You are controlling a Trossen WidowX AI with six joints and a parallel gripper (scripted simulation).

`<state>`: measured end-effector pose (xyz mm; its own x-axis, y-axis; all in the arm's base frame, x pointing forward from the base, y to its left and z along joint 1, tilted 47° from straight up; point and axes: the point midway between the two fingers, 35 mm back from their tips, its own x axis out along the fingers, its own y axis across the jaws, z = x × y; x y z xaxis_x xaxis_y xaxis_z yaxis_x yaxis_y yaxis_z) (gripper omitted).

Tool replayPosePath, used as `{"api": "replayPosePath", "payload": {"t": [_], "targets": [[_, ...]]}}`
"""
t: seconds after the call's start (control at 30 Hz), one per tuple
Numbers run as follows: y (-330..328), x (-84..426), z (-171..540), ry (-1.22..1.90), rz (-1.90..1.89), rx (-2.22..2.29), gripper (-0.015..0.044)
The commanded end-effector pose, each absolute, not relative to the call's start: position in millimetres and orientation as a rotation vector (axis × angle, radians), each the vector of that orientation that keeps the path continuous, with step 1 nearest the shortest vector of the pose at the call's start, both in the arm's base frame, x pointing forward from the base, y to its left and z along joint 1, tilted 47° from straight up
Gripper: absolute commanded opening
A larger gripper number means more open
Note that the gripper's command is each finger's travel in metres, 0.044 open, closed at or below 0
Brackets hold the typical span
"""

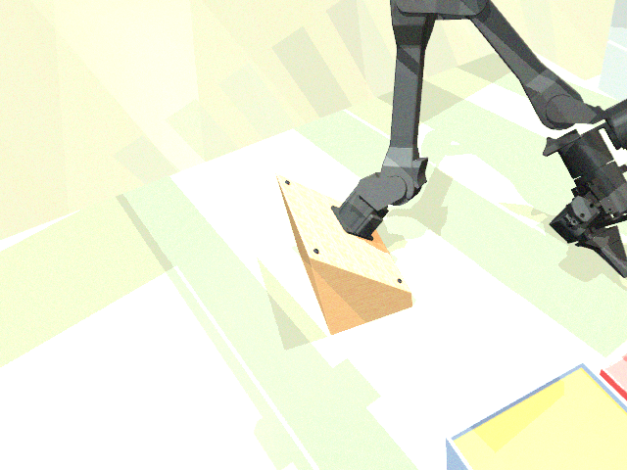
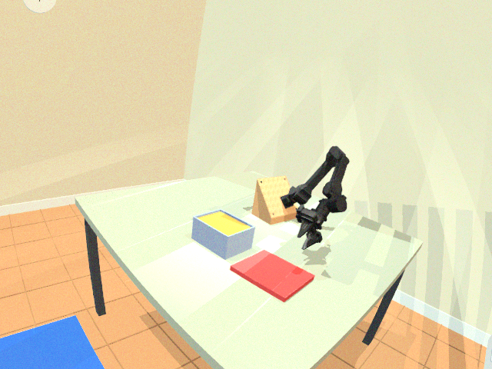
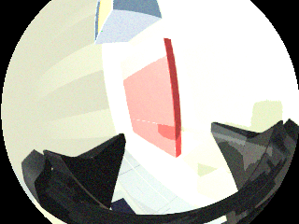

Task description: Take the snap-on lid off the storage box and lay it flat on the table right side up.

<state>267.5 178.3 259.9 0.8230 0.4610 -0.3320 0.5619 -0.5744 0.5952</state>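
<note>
The red lid (image 1: 618, 373) (image 2: 272, 274) (image 3: 151, 100) is seen lying flat on the pale green table (image 2: 158, 277), near the blue storage box (image 1: 455, 455) (image 2: 210, 237) (image 3: 128, 24) and apart from it, while the box is left upright and uncovered, its yellow interior exposed. The jaws of the black gripper (image 1: 587, 255) (image 2: 304, 242) (image 3: 168, 131) are spread wide with nothing held between them, and the gripper is poised above the table, near the lid, its fingertips pointed downward. Beyond the box, a wooden wedge-shaped block (image 1: 349, 243) (image 2: 274, 198) is mounted under the arm's base
</note>
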Motion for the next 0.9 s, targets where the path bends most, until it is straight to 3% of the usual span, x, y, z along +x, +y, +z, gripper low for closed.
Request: {"api": "replayPosePath", "payload": {"t": [0.0,0.87], "targets": [[173.3,263.4,265.2,0.753,-0.180,2.275,0.0440],[138.0,240.8,295.4,0.752,-0.182,2.272,0.0440]]}}
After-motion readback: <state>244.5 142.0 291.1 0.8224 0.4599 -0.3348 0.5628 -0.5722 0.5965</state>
